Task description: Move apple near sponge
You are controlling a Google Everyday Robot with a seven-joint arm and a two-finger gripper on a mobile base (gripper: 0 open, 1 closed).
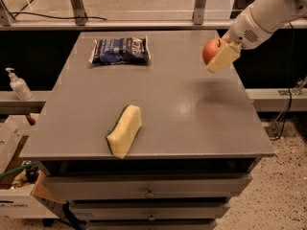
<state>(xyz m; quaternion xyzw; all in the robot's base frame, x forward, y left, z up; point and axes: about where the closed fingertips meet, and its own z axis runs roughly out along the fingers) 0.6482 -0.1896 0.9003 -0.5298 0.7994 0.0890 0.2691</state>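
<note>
The red-orange apple [209, 50] hangs above the back right part of the grey table [192, 114], held in my gripper [215, 56]. The gripper is shut on the apple, with one pale finger [223, 57] across the apple's right side. The arm comes in from the upper right. A soft shadow lies on the table below the apple. The pale yellow sponge [125, 130], with a thin dark green edge, lies near the table's front edge, left of the middle and well apart from the apple.
A dark blue snack bag [120, 50] lies at the table's back left. A soap bottle [17, 84] stands on a ledge to the left. A cardboard box [14, 186] sits on the floor at the lower left. Drawers run below the tabletop.
</note>
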